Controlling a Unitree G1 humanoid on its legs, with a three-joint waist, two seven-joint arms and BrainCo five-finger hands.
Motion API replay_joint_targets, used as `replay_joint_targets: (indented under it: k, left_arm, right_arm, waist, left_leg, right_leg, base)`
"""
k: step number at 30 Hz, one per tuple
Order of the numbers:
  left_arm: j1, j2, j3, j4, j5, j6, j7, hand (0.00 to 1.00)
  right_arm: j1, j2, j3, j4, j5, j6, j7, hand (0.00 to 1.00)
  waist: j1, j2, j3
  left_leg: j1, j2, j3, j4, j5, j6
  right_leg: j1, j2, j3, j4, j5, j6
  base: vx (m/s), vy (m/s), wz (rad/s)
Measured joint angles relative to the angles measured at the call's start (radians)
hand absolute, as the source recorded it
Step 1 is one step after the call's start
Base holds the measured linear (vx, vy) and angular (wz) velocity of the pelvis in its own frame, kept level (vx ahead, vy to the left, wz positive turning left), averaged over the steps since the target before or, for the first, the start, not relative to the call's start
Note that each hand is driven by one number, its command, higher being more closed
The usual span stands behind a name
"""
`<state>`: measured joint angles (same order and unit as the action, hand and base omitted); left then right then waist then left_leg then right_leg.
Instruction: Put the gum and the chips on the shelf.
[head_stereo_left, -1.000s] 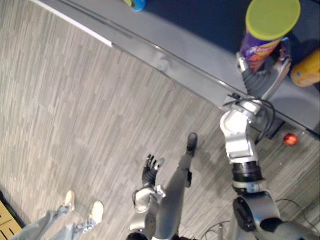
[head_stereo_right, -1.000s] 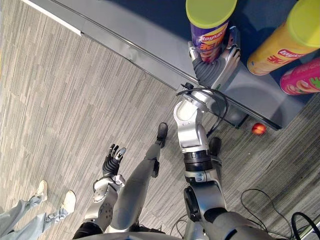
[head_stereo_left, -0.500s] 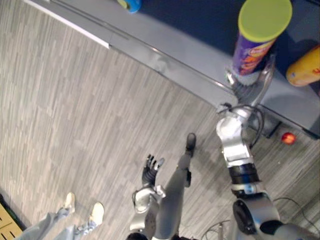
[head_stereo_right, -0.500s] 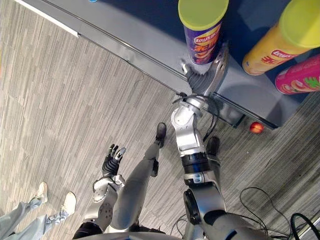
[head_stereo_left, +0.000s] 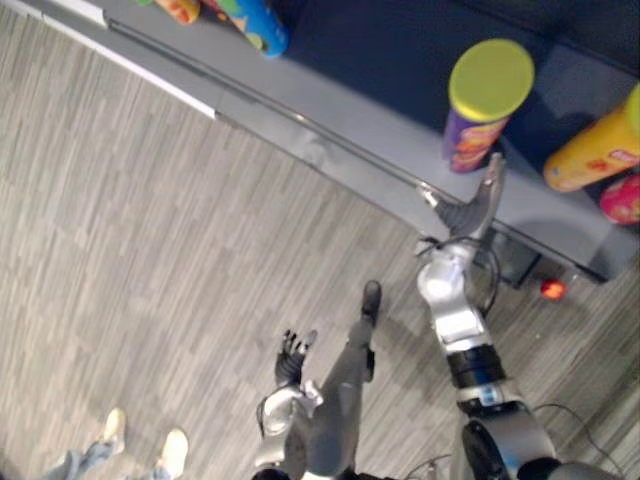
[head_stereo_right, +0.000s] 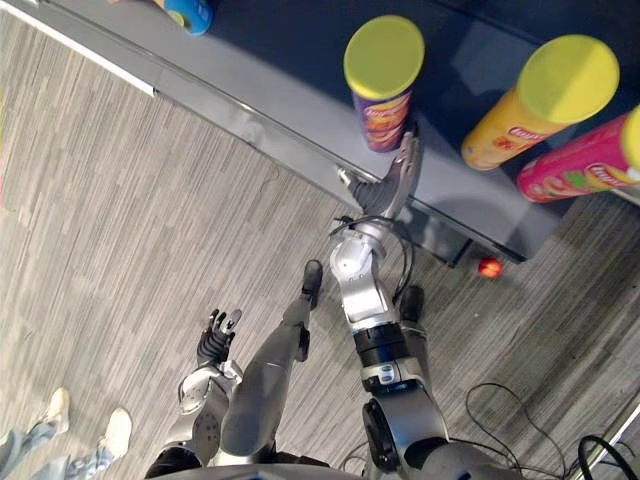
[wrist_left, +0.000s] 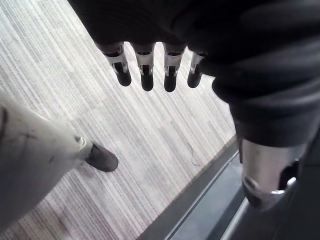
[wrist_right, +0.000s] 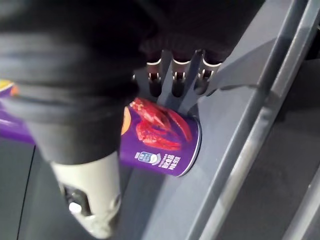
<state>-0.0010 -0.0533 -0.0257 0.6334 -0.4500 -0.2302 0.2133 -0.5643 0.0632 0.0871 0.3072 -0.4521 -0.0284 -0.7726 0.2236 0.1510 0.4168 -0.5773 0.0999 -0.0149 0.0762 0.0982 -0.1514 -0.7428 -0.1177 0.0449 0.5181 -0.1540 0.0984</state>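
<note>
Printed labels were observed on the purple cylindrical chips can with a yellow lid (head_stereo_right: 383, 85), the orange yellow-lidded can (head_stereo_right: 530, 110) and the pink can (head_stereo_right: 580, 170). The name "Lay's" could be made out on the orange can.

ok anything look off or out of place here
One thing: a small red ball lies on the floor beside the shelf. The purple chips can stands upright, right hand open beside it.

The grey shelf (head_stereo_right: 300, 110) is loaded with several tubes, among them a purple tube (head_stereo_right: 383, 85), an orange tube (head_stereo_right: 520, 120) and a pink tube (head_stereo_right: 580, 170). A red ball (head_stereo_right: 489, 267) is seen on the floor (head_stereo_right: 120, 220).
</note>
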Motion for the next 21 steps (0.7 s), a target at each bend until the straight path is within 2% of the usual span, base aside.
replay_joint_targets:
  k: [5,8,9,12,15,19,21]
  left_arm:
    - [-0.011,0.0,0.03,0.065,0.016,0.003,0.007,0.0]
    - [-0.026,0.001,0.041,0.097,0.036,0.004,0.01,0.0]
    - [-0.033,0.003,0.045,0.116,0.044,0.004,0.011,0.0]
    - [-0.036,0.011,0.057,0.139,0.067,0.012,0.011,0.0]
    - [-0.04,0.026,0.073,0.194,0.082,0.017,0.011,0.0]
    - [-0.039,0.032,0.092,0.257,0.112,0.024,0.01,0.0]
    - [-0.012,0.028,0.135,0.293,0.127,0.026,0.011,0.0]
  right_arm:
    - [0.089,0.033,0.118,0.074,0.022,-0.029,0.047,0.0]
    - [0.163,0.035,0.181,0.117,0.034,-0.053,0.084,0.0]
    - [0.201,0.034,0.198,0.151,0.049,-0.073,0.107,0.0]
    - [0.256,0.024,0.206,0.197,0.102,-0.089,0.144,0.0]
    - [0.342,0.004,0.195,0.239,0.152,-0.119,0.177,0.0]
    - [0.478,-0.007,0.153,0.278,0.192,-0.151,0.217,0.0]
    - [0.565,-0.011,0.106,0.323,0.196,-0.155,0.237,0.0]
  waist:
    - [-0.028,-0.034,-0.004]
    - [-0.031,-0.053,-0.012]
    - [-0.036,-0.068,-0.021]
    - [-0.057,-0.096,-0.038]
    - [-0.086,-0.135,-0.082]
    - [-0.092,-0.157,-0.147]
    - [-0.121,-0.163,-0.211]
  left_leg:
    - [0.077,0.01,-0.003,0.015,-0.025,0.001]
    - [0.13,0.018,-0.003,0.015,-0.037,0.001]
    - [0.154,0.02,-0.004,0.015,-0.043,-0.001]
    - [0.19,0.022,-0.008,0.016,-0.05,-0.001]
    - [0.225,0.024,-0.007,0.013,-0.061,0.002]
    - [0.277,0.028,-0.003,0.004,-0.073,0.002]
    - [0.315,0.029,-0.002,-0.023,-0.073,0.002]
  right_leg:
    - [0.107,0.004,-0.016,-0.042,0.0,0.001]
    - [0.171,0.009,-0.025,-0.066,0.0,0.001]
    - [0.201,0.009,-0.032,-0.076,0.0,0.0]
    - [0.248,0.01,-0.04,-0.095,-0.001,0.0]
    - [0.295,0.011,-0.045,-0.121,-0.001,0.001]
    - [0.357,0.014,-0.049,-0.157,0.0,0.001]
    - [0.399,0.015,-0.052,-0.191,0.002,0.004]
  base:
    - [0.05,-0.016,0.0]
    - [0.06,-0.01,-0.02]
    - [0.04,-0.004,0.0]
    - [0.02,0.001,0.02]
    - [0.0,0.0,0.0]
    - [0.05,-0.001,-0.01]
    - [0.09,0.0,0.0]
